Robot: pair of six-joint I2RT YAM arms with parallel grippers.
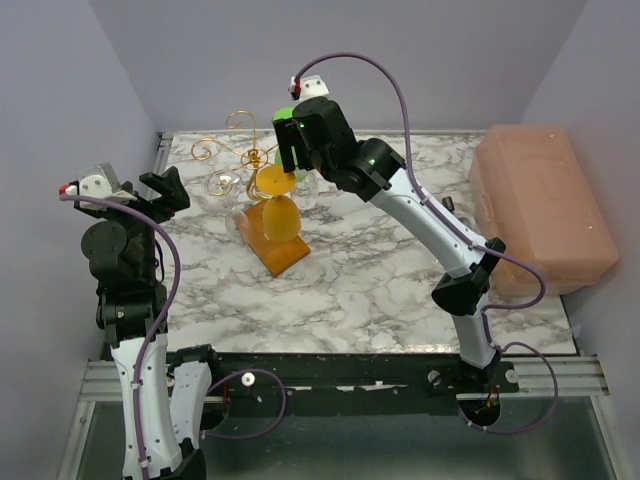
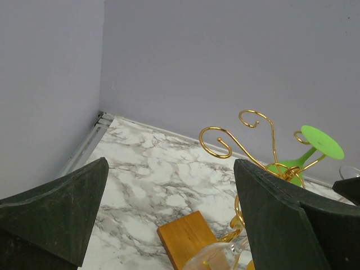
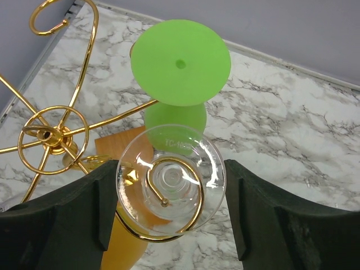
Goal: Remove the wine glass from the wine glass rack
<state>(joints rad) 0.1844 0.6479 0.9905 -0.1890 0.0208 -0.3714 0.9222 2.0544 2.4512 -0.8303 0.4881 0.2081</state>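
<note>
The wine glass rack (image 3: pixel 53 135) is a gold wire stand with scroll arms on an orange-brown wooden base (image 1: pixel 278 250). A clear wine glass (image 3: pixel 171 183) hangs upside down in one scroll, its round foot up. My right gripper (image 3: pixel 171 198) is open, one finger on each side of that foot and close to its rim. A green glass (image 3: pixel 180 62) hangs just beyond it. My left gripper (image 1: pixel 165 190) is open and empty, left of the rack and apart from it. The left wrist view shows the rack's scrolls (image 2: pixel 220 142) and base (image 2: pixel 188 236).
An orange-yellow glass (image 1: pixel 276 182) and another clear glass (image 1: pixel 222 185) also hang on the rack. A pink translucent box (image 1: pixel 545 210) stands at the right edge of the marble table (image 1: pixel 380 290). Grey walls close in the back and both sides.
</note>
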